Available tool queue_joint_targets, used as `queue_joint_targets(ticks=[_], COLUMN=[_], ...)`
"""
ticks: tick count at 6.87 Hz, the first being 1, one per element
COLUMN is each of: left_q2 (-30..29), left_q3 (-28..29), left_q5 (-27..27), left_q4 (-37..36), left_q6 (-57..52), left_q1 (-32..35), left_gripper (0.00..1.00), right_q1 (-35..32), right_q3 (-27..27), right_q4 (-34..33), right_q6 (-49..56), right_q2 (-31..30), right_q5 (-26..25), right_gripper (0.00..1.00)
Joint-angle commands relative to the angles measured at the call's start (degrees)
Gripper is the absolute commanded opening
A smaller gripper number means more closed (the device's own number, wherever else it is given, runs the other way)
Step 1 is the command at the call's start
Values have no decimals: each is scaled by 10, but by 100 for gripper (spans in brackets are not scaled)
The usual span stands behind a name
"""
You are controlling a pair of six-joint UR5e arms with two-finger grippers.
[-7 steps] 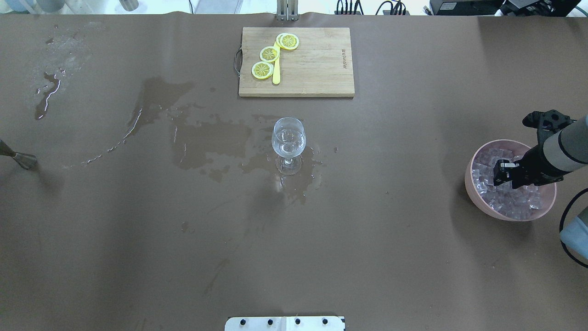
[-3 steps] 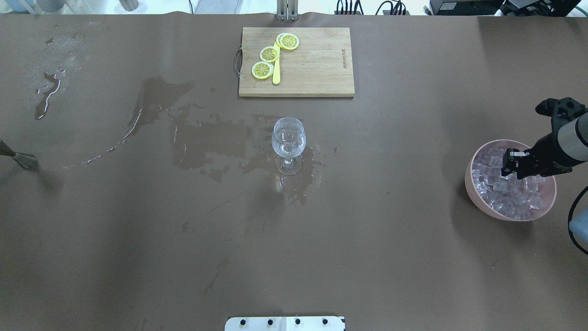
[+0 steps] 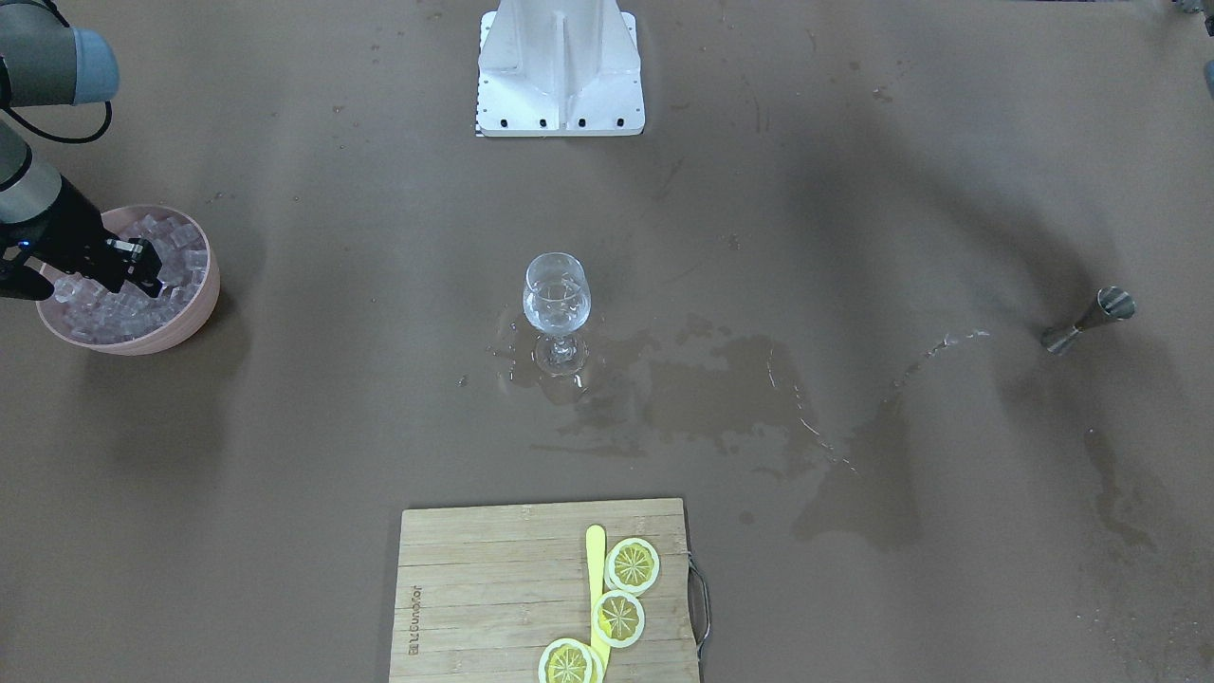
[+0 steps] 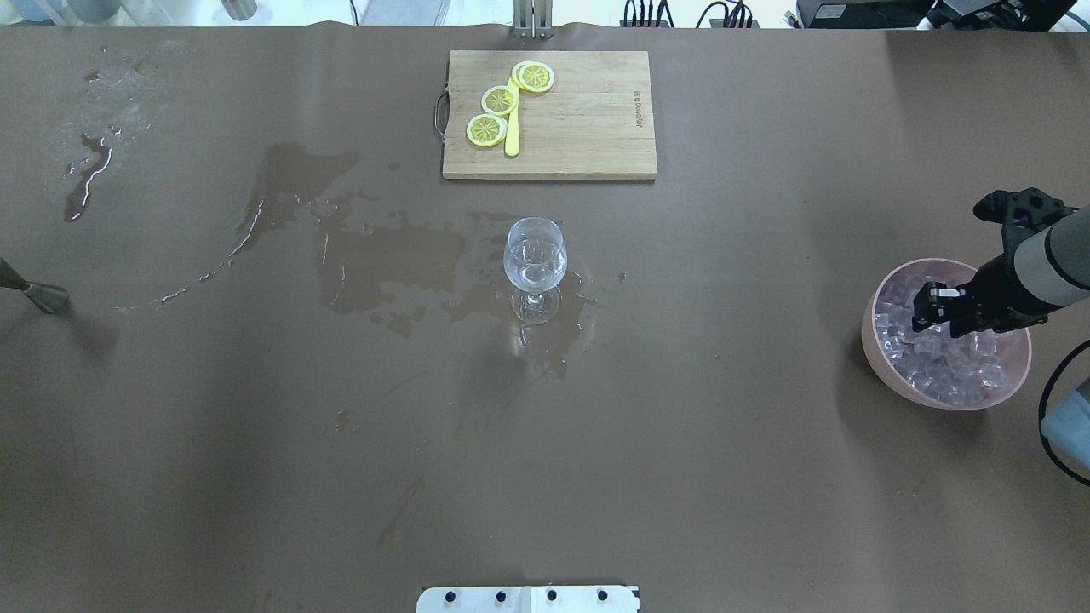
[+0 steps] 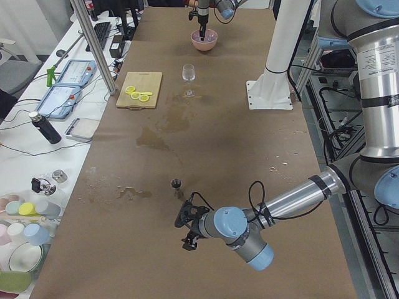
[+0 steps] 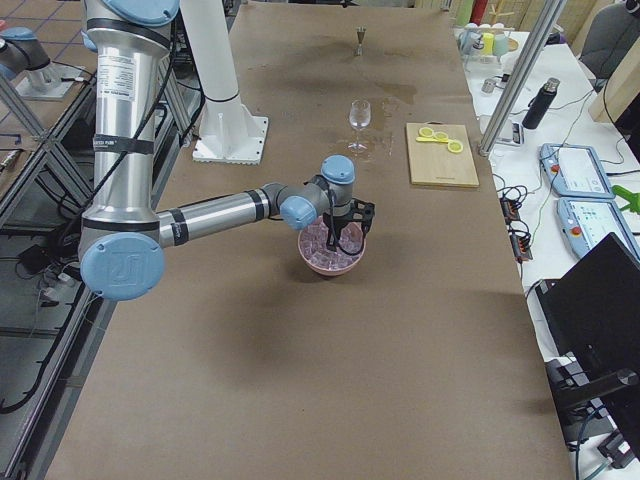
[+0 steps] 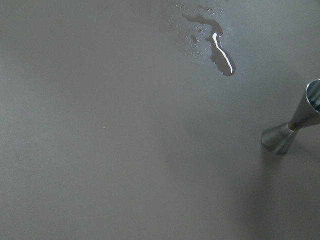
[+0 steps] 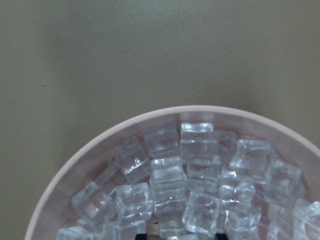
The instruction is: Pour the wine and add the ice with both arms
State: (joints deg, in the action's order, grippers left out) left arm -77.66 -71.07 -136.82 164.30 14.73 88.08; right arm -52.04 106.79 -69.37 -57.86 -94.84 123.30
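A pink bowl at the table's right end is heaped with ice. My right gripper hangs over the left part of that heap. The right wrist view looks down on the ice and the bowl rim, but it does not show how the jaws stand. The wine glass stands mid-table with clear wine and some cubes inside. My left gripper appears only in the exterior left view, hovering near a steel jigger, and it is open.
A wooden cutting board with lemon slices and a yellow knife lies behind the glass. Wet patches spread left of the glass. The jigger stands at the left edge. The white base block is at the near edge.
The right gripper shifted slightly to the right. It then came back left over the bowl. Glass and jigger have not moved.
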Motion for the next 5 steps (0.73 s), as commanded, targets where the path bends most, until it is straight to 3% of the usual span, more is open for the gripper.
queue_joint_targets(ticks=[1,3,5], left_q2=[-2,-5,0], left_q3=[1,1,3], left_q5=[9,14,11], left_q4=[21,99,153], left_q6=[-6,-6,-6], left_q1=[-27,-110,-142], left_gripper=[97,97,97], right_q1=[7,13,14], right_q3=[-4,-4,-5], right_q4=[1,1,1], right_q6=[0,-1,-2], right_q2=[-2,0,-1], right_q5=[-2,-2,-2], right_gripper=[54,53,49])
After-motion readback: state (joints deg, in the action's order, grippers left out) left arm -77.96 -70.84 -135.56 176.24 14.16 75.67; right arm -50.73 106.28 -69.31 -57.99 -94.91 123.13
